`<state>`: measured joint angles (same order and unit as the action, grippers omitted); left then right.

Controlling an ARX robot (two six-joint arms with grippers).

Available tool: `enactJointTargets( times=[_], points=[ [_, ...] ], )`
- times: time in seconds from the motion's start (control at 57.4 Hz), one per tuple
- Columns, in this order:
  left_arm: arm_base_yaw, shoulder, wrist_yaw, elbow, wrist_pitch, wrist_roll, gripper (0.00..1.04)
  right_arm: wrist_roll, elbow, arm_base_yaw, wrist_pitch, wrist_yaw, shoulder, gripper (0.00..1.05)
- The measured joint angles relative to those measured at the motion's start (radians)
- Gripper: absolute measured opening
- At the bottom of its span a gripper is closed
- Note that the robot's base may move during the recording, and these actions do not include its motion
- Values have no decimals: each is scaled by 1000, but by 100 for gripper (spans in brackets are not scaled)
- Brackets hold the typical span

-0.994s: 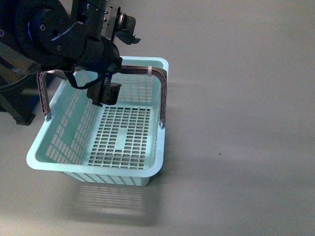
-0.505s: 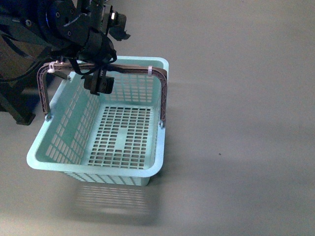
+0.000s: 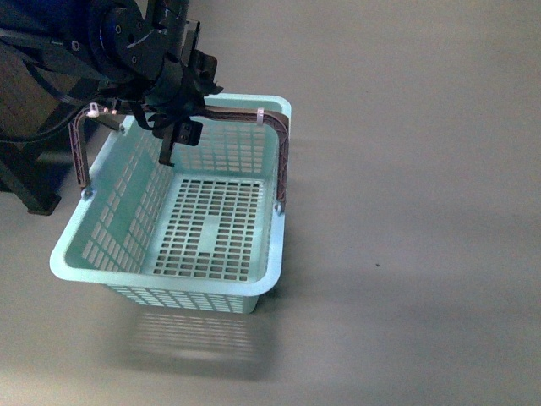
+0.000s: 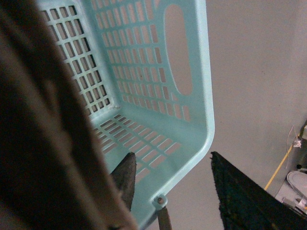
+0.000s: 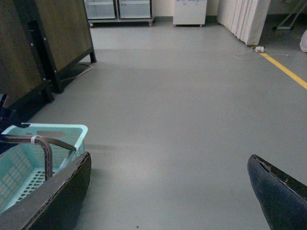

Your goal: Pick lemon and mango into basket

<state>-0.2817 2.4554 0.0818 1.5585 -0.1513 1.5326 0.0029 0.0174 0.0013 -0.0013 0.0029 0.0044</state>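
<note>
- So, the left gripper (image 4: 171, 154) has its jaws spread apart with nothing between them. It hangs over the far left corner of the basket (image 3: 275, 254), right by the handle (image 3: 285, 161).
- Right gripper (image 5: 169, 158) is spread wide too, empty, off to the side over bare floor (image 3: 406, 211).
- No lemon or mango shows in any view, so my read is that no fruit has been picked yet and the next job is lifting and moving the basket by its handle with the left arm.
- Tip: I'd take the basket along by its handle with the left arm. That handle stands upright just beside the fingers and looks easy to grasp, and a light plastic basket would probably come along.
- Basket itself is light turquoise with slotted sides and bottom, brown-grey handles up, nothing inside. It's front-left of the robot. A shadow sits offset below it, so I can't tell if it's flat on the floor.
</note>
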Motion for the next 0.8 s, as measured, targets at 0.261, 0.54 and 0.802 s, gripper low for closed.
enactJointTargets(
  times=[0.261,0.54,0.802],
  points=[
    [5,-49,-13,-78,-15,1,31,0,0,0,0,0,0,96],
    [10,-361,-44,-343,-108,-6,31,0,0,0,0,0,0,96],
    [17,-750,-57,-542,-72,-2,31,0,0,0,0,0,0,96]
  ],
)
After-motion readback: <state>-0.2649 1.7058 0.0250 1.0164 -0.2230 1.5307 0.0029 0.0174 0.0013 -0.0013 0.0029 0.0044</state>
